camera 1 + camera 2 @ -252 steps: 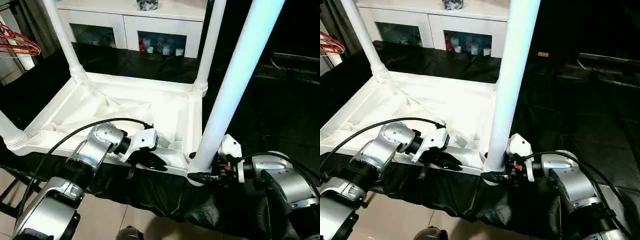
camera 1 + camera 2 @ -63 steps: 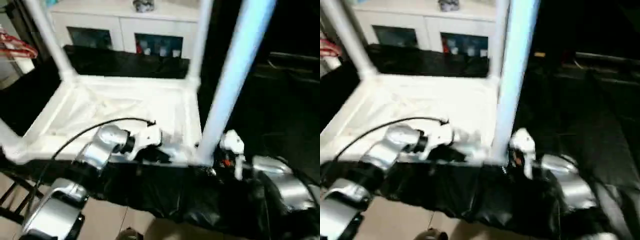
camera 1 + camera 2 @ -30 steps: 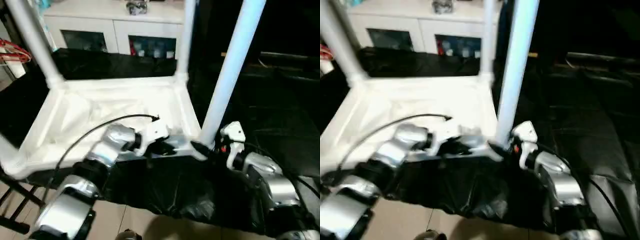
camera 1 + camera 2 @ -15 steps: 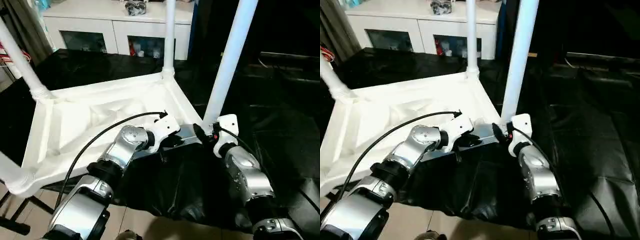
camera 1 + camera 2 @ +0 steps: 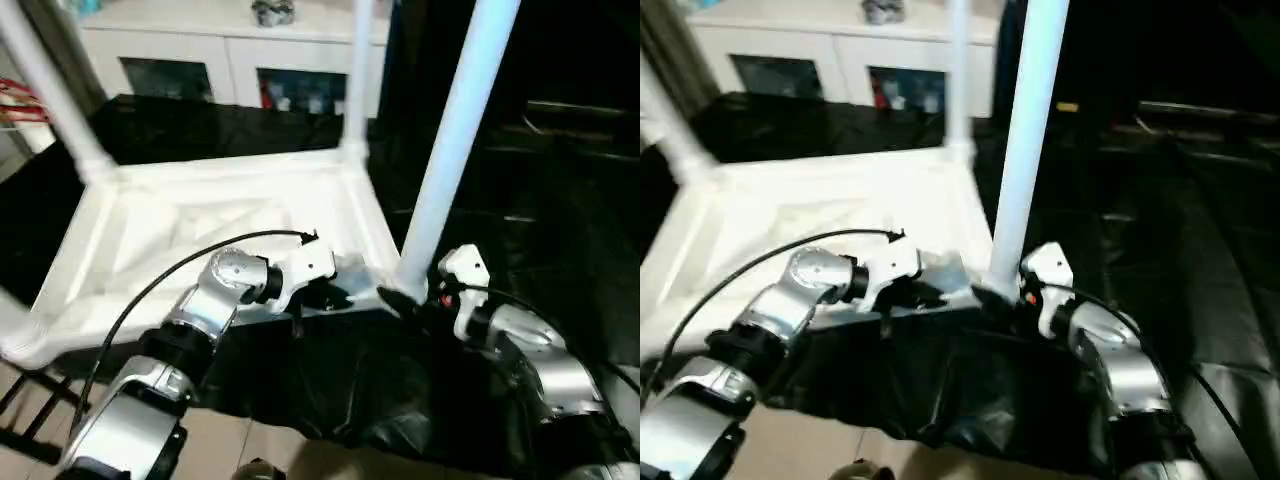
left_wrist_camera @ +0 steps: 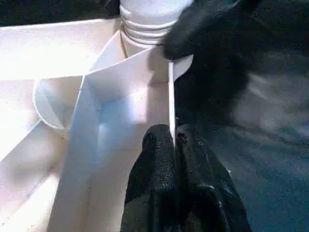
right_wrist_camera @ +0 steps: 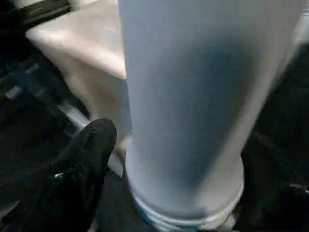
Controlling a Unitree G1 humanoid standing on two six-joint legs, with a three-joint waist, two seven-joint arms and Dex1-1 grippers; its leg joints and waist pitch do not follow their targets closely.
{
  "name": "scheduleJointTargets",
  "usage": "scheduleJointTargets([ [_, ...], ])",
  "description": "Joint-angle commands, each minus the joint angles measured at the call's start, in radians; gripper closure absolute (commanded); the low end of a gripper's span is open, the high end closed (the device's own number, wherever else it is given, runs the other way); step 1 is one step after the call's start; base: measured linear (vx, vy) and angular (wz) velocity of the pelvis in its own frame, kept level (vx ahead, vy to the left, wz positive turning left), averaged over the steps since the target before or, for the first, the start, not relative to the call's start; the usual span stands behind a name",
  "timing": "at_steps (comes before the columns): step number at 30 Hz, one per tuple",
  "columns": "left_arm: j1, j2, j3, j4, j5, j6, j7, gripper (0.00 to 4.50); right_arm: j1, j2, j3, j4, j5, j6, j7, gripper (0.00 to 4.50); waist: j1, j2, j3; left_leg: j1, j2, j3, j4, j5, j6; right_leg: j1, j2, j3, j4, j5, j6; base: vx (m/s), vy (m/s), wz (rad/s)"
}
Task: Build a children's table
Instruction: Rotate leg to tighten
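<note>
A surface covered with black cloth [image 5: 520, 215] carries the white table top [image 5: 200, 225], which lies upside down, ribs facing up

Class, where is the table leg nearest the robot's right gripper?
In the left eye view, that leg stands upright in the tabletop's near right corner socket, with the right gripper at its base.

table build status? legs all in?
Done: top lies upside down with legs standing in the corner sockets; far-right leg and far-left leg look seated, a near-left one is at the frame edge. In hand: left gripper pinches the top's rim; right gripper straddles the near-right leg at its base, jaws apart. Left: confirm that leg's seating, flip upright.
</note>
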Motion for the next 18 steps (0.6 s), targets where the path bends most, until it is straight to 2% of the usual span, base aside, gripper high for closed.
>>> scheduleJointTargets([
  [1, -0.015, -0.009, -0.028, -0.037, -0.015, -0.026, -0.041, 4.5, 0.015, 0.004, 0.113, -0.065, 0.023, 0.005, 0.145, 0.73, 0.002, -0.01, -0.065, 0.026, 0.043, -0.008, -0.072, -0.337, 0.041, 0.039, -0.063, 0.046, -0.072, -0.357, -0.186, 0.0, 0.0, 0.0],
  [5, -0.01, 0.039, -0.042, -0.061, -0.023, -0.029, -0.135, 4.5, 0.033, -0.075, 0.14, -0.12, 0.043, 0.017, 0.266, 0.73, 0.011, -0.011, -0.065, 0.027, 0.046, -0.01, -0.075, -0.353, 0.034, 0.041, -0.064, 0.048, -0.073, -0.368, -0.181, 0.0, 0.0, 0.0],
  [6, -0.008, 0.046, -0.044, -0.067, -0.027, -0.031, -0.15, 4.5, 0.035, -0.09, 0.146, -0.134, 0.048, 0.026, 0.288, 0.73, 0.013, -0.011, -0.065, 0.023, 0.046, -0.012, -0.076, -0.352, 0.034, 0.043, -0.064, 0.048, -0.07, -0.367, -0.181, 0.0, 0.0, 0.0],
  [10, -0.005, 0.053, -0.045, -0.074, -0.035, -0.032, -0.171, 4.5, 0.038, -0.111, 0.156, -0.156, 0.052, 0.044, 0.318, 0.73, 0.017, -0.013, -0.066, 0.023, 0.045, -0.012, -0.075, -0.345, 0.027, 0.042, -0.068, 0.048, -0.07, -0.38, -0.182, 0.0, 0.0, 0.0],
  [15, 0.003, 0.073, -0.048, -0.094, -0.047, -0.035, -0.222, 4.5, 0.046, -0.146, 0.176, -0.198, 0.058, 0.077, 0.376, 1.3, 0.019, -0.015, -0.067, 0.021, 0.045, -0.012, -0.074, -0.323, 0.034, 0.043, -0.066, 0.048, -0.067, -0.356, -0.186, 0.0, 0.0, 0.0],
  [18, 0.004, 0.082, -0.049, -0.101, -0.053, -0.032, -0.242, 4.5, 0.049, -0.157, 0.182, -0.213, 0.069, 0.089, 0.391, 1.41, 0.021, -0.014, -0.069, 0.02, 0.045, -0.011, -0.072, -0.306, 0.036, 0.043, -0.066, 0.048, -0.064, -0.338, -0.19, 0.0, 0.0, 0.0],
])
